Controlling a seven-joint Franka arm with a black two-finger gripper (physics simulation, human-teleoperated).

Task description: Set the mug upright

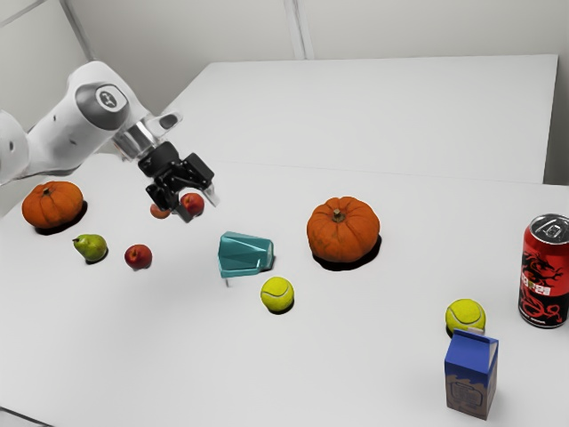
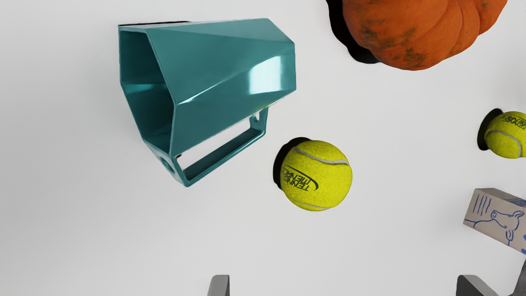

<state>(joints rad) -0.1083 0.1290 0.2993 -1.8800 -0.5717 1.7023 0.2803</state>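
Exterior view: fingers (image 1: 210,192) apart, up over the bench (image 1: 373,356). Teal mug (image 1: 244,253) lies on its side on the bench, lower than the fingers and toward the exterior view's right of them.

Wrist view: fingers (image 2: 220,286) wide apart. Mug ahead of them, clear of both, handle side facing them. Near tennis ball (image 2: 318,176) sits closer to the fingers, pumpkin (image 2: 415,33) farther out.

The wrist view's edges crop a pumpkin (image 2: 419,33), a tennis ball (image 2: 508,133) and a carton (image 2: 493,218).
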